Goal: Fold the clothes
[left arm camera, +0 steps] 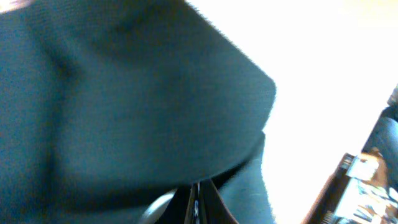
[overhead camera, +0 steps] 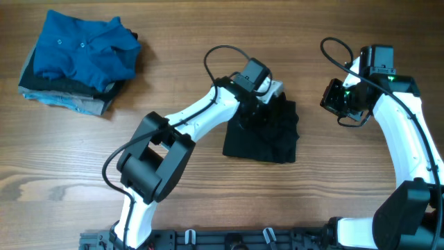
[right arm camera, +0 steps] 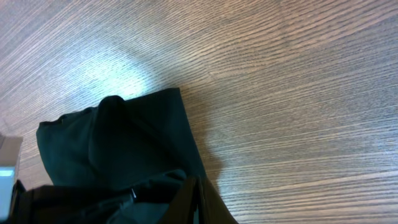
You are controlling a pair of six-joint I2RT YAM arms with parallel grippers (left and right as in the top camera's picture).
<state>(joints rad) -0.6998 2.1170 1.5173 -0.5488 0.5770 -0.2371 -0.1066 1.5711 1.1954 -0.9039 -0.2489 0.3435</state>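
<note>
My left claw (left arm camera: 196, 200) is clamped tight on a fold of the black polo shirt (overhead camera: 274, 139), which lies bunched mid-table (overhead camera: 229, 187). Blurred dark cloth swamps that wrist view. My right claw (right arm camera: 198, 200) is pinched closed and empty, near the shirt's edge.

Black shirt (left arm camera: 124, 106) at closed pincer (left arm camera: 196, 200)

Left arm (overhead camera: 201, 114) stretched from the desk's (overhead camera: 312, 201) near edge toward its middle, left pincer (overhead camera: 262, 104) pointing down, jaws closed, right arm (overhead camera: 406, 132) bent along the right edge, right pincer (overhead camera: 345, 103) turned leftward, jaws closed
</note>
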